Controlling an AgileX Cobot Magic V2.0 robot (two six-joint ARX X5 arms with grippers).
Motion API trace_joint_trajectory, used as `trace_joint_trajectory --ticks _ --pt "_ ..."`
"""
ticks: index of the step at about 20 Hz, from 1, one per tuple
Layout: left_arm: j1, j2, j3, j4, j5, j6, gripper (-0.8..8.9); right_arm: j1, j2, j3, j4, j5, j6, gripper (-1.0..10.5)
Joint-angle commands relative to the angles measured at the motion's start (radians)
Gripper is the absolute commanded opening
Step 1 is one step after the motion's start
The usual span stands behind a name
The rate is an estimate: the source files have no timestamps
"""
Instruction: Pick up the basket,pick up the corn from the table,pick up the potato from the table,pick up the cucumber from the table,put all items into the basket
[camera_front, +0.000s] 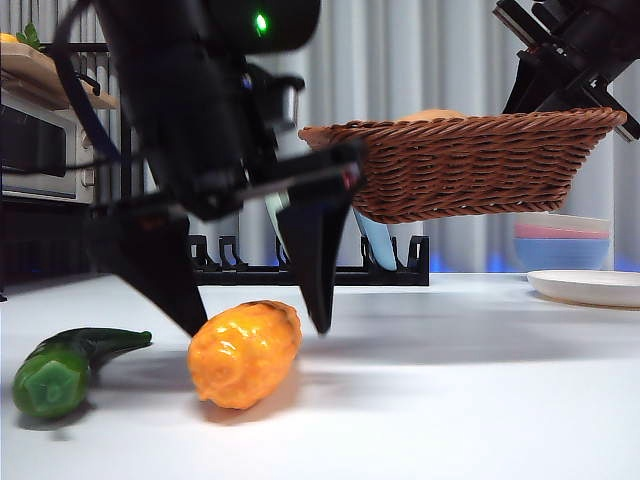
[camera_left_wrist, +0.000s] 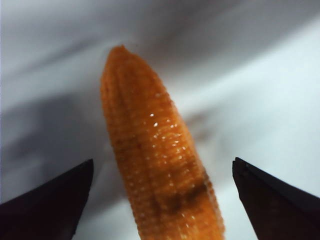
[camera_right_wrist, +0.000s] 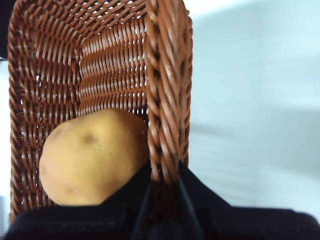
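Note:
The orange bumpy corn (camera_front: 244, 352) lies on the white table, and my left gripper (camera_front: 255, 325) hangs open just over it, one black jaw on each side. In the left wrist view the corn (camera_left_wrist: 157, 165) runs up between the two spread jaws. The dark-green cucumber (camera_front: 62, 368) lies on the table to the corn's left. My right gripper (camera_right_wrist: 162, 172) is shut on the braided rim of the brown wicker basket (camera_right_wrist: 165, 75), which it holds up in the air (camera_front: 470, 160). The tan potato (camera_right_wrist: 92, 157) rests inside the basket.
A black dish rack (camera_front: 310, 265) stands behind the corn. Stacked bowls (camera_front: 562, 245) and a white plate (camera_front: 590, 288) sit at the back right. A microwave (camera_front: 40, 150) stands at the far left.

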Motion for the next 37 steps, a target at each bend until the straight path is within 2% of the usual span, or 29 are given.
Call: trace_joint_trajectory --ticks 1,2,3,7,11,13,16,19,20,25,28,30,31,32,33,34,37 --pt "0.001 0.039 -0.008 0.005 -0.008 0.035 3.49 0.000 0.003 0.005 0.012 -0.013 -0.005 -0.1" --pt "0.000 0.047 -0.008 0.005 -0.024 0.056 1.16 0.000 0.003 0.005 0.012 -0.012 -0.005 -0.1" --pt "-0.001 0.048 -0.008 0.005 -0.034 0.074 -0.25 0.000 0.003 0.005 0.011 -0.012 -0.005 -0.1" --pt "-0.020 -0.002 -0.008 -0.039 -0.007 0.090 -0.08 0.000 0.003 0.005 0.012 -0.010 -0.007 -0.1" --pt "-0.124 -0.236 -0.004 -0.119 0.116 0.079 -0.08 0.000 0.003 0.005 0.012 -0.010 -0.007 -0.1" --pt "-0.183 -0.369 0.012 -0.065 0.138 0.061 -0.08 0.001 0.003 0.005 0.012 -0.010 -0.007 -0.1" --pt "-0.207 -0.487 0.066 0.096 0.085 0.070 -0.08 0.006 0.003 0.005 0.003 -0.011 -0.007 -0.1" --pt "-0.130 -0.472 0.153 0.180 -0.074 0.166 -0.08 0.023 0.003 0.005 -0.024 -0.012 -0.012 -0.1" --pt "-0.085 -0.449 0.185 0.178 -0.077 0.198 -0.08 0.033 0.003 0.005 -0.028 -0.011 -0.017 -0.1" --pt "0.124 -0.204 0.378 0.138 0.008 0.303 -0.08 0.096 0.003 0.005 -0.048 -0.011 -0.023 -0.1" --pt "0.179 -0.032 0.478 0.084 0.065 0.368 -0.08 0.129 0.003 0.005 -0.048 -0.010 -0.023 -0.1" --pt "0.181 0.055 0.510 0.050 0.079 0.424 0.03 0.141 0.003 0.005 -0.048 -0.009 -0.023 -0.1" --pt "0.179 0.079 0.512 0.035 0.078 0.431 0.80 0.142 0.003 0.005 -0.048 -0.010 -0.023 -0.1" --pt "0.177 0.093 0.512 0.021 0.077 0.430 2.40 0.142 0.003 0.005 -0.048 -0.010 -0.023 -0.1" --pt "0.175 0.102 0.512 0.010 0.076 0.430 4.49 0.142 0.003 0.005 -0.048 -0.010 -0.023 -0.1" --pt "0.172 0.104 0.512 0.003 0.068 0.429 5.32 0.142 0.003 0.005 -0.048 -0.010 -0.023 -0.1" --pt "0.171 0.100 0.513 -0.009 0.051 0.420 5.34 0.142 0.003 0.005 -0.048 -0.009 -0.023 -0.1"
